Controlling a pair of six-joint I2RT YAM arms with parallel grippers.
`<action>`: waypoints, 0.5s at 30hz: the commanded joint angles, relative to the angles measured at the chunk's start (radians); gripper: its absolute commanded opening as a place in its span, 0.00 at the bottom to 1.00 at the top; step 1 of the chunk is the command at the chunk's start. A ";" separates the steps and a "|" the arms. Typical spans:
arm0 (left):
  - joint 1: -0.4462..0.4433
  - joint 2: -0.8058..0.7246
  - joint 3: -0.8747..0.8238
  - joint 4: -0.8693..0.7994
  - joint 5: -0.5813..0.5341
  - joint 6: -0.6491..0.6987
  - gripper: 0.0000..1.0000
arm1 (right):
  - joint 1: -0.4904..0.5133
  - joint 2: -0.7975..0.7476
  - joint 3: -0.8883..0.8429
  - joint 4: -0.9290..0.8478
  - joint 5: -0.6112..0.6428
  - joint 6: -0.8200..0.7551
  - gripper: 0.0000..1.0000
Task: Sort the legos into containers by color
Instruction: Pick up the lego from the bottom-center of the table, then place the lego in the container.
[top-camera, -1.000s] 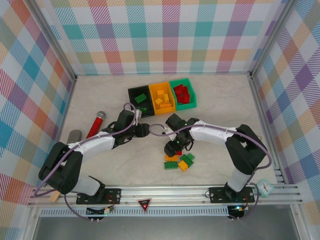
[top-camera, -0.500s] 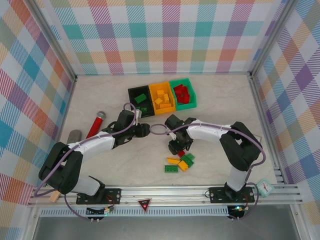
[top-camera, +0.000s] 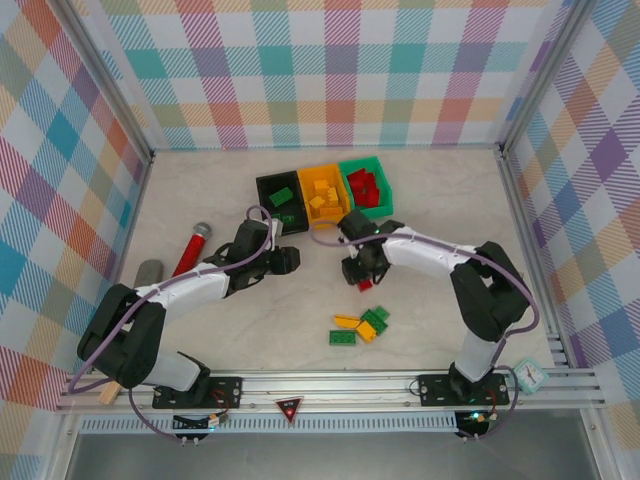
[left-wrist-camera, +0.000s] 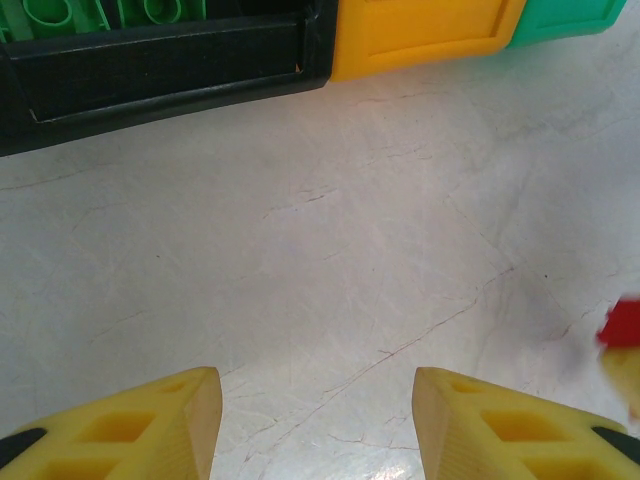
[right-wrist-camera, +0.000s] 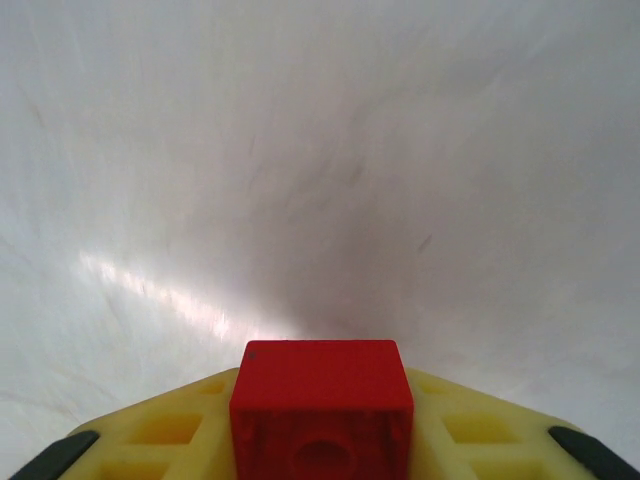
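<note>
My right gripper (top-camera: 364, 280) is shut on a small red lego (right-wrist-camera: 321, 410), held above the bare table just in front of the bins. The three joined containers stand in a row at the back: black (top-camera: 279, 200) with green legos, orange-yellow (top-camera: 325, 194) with yellow legos, green (top-camera: 367, 186) with red legos. A few green and yellow legos (top-camera: 360, 327) lie on the table in front of the right arm. My left gripper (left-wrist-camera: 316, 420) is open over bare table, facing the black container (left-wrist-camera: 160, 80) and orange-yellow container (left-wrist-camera: 430, 35).
A long red stick with a grey head (top-camera: 192, 250) lies at the left beside a grey object (top-camera: 148, 272). Checked walls close in the table on three sides. A small clock (top-camera: 529, 375) sits at the front right rail.
My right gripper lifted the red lego from the pile and carried it back toward the bins. The left arm stayed still.
</note>
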 joint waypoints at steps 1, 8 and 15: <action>0.011 0.008 -0.010 0.020 0.025 -0.006 0.53 | -0.064 -0.030 0.087 0.068 -0.022 0.019 0.39; 0.011 0.015 -0.008 0.018 0.021 -0.008 0.53 | -0.198 0.128 0.345 0.096 -0.053 0.011 0.39; 0.011 -0.002 -0.008 0.010 0.018 -0.001 0.53 | -0.274 0.402 0.784 -0.029 -0.049 -0.004 0.40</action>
